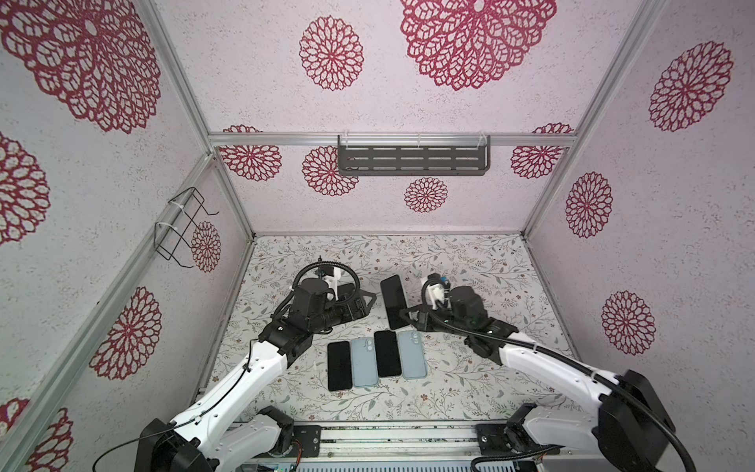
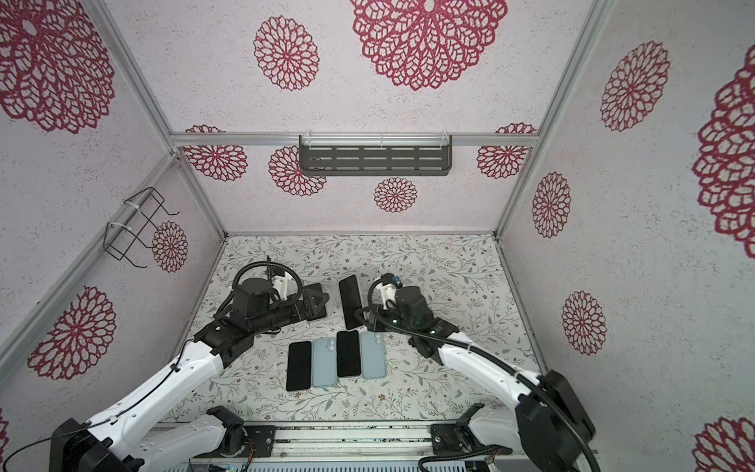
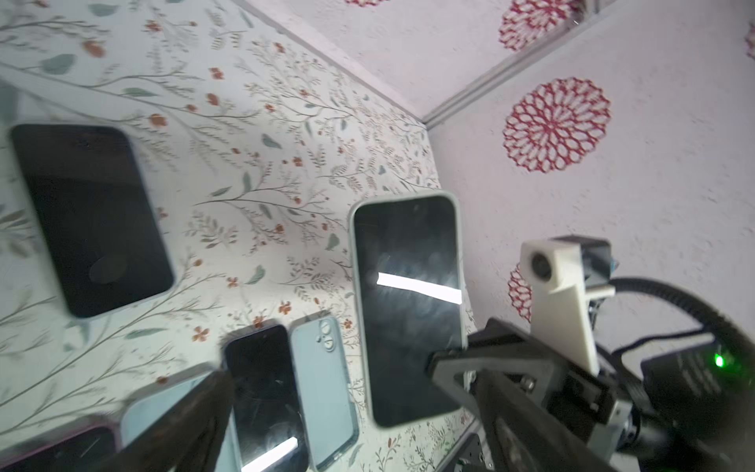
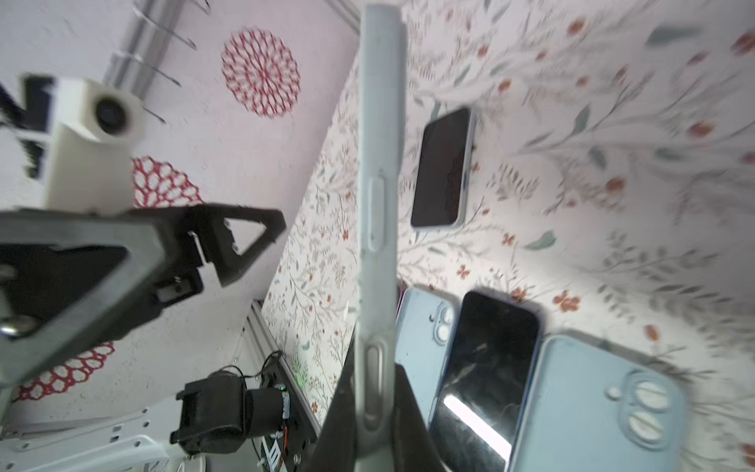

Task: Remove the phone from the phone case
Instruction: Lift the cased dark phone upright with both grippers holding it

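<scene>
Phone case (image 4: 378, 122) side buttons (image 4: 376, 212), right-wrist view only

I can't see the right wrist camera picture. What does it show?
The right gripper pinches a cased phone, seen edge-on. Behind, on the flowery table, lie a lone phone and a second phone between two blue cases. The open left gripper hovers nearby.

Right wrist view: I see the cased phone (image 4: 378, 163) edge-on only, so its screen is hidden and its near end runs off the frame; the table (image 4: 613, 122) behind is smeared. Left wrist view: a pink-edged phone (image 3: 53, 447) is cropped by the frame, and a dark phone (image 3: 90, 220) lying apart is blurred at its edges.
</scene>
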